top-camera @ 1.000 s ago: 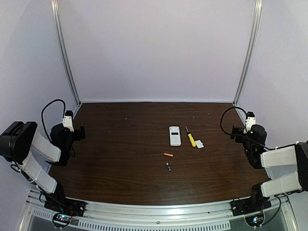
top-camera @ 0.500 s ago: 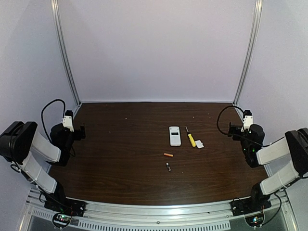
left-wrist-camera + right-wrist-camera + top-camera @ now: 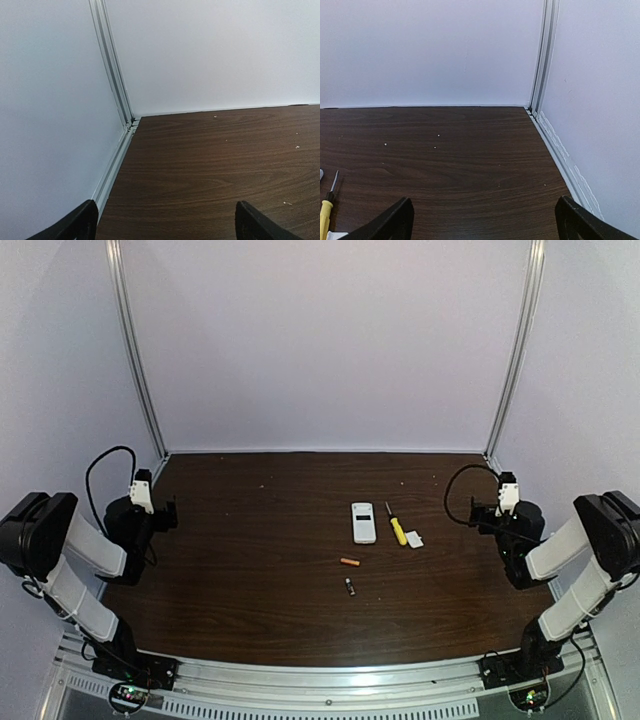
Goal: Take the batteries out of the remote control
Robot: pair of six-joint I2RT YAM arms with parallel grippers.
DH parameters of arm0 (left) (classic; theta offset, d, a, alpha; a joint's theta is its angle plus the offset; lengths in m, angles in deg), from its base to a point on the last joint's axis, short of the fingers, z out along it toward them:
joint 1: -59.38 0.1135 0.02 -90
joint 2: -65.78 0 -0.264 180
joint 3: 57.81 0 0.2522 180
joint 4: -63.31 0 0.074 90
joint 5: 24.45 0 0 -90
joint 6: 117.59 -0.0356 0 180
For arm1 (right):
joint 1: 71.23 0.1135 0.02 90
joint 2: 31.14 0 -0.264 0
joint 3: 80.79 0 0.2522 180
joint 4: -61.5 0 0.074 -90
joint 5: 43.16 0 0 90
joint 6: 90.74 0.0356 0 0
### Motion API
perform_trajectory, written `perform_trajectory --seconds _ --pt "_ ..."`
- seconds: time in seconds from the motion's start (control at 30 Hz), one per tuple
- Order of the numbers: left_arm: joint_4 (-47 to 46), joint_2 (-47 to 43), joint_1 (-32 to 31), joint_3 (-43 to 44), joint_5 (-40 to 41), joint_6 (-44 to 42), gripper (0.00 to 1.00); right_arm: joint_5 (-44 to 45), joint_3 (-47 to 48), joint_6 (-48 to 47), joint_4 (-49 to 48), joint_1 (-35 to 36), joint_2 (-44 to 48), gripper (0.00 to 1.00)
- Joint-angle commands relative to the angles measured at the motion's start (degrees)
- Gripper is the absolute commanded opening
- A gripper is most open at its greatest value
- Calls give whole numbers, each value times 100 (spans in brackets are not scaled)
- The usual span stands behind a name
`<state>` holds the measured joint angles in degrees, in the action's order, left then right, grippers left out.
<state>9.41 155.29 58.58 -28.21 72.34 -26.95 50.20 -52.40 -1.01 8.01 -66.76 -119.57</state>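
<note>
The white remote control (image 3: 363, 522) lies flat near the table's middle, display side up. An orange-copper battery (image 3: 349, 562) and a dark battery (image 3: 350, 586) lie loose on the table just in front of it. My left gripper (image 3: 168, 512) sits at the far left edge, open and empty, facing the back left corner (image 3: 162, 227). My right gripper (image 3: 484, 515) sits at the far right, open and empty, facing the back right corner (image 3: 484, 227). Both are far from the remote.
A yellow-handled screwdriver (image 3: 397, 527) lies right of the remote; its tip and handle show at the right wrist view's left edge (image 3: 326, 210). A small white cover piece (image 3: 415, 539) lies beside it. Metal frame posts and white walls bound the table.
My right arm's elbow has moved back and away from the right wall, the gripper shifting slightly back and left. The left arm and the table's objects have not moved.
</note>
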Motion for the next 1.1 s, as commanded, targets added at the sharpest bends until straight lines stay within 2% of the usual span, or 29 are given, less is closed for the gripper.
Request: perform_trajectory --seconds 0.0,0.2,1.07 --pt "-292 31 27 -56 -51 50 97 -108 110 -114 -82 -51 -22 100" --pt "-298 39 27 -54 -54 50 97 197 129 -26 -142 -51 -70 100" --pt "-297 38 27 -55 -55 50 97 194 145 -34 -111 -49 -64 100"
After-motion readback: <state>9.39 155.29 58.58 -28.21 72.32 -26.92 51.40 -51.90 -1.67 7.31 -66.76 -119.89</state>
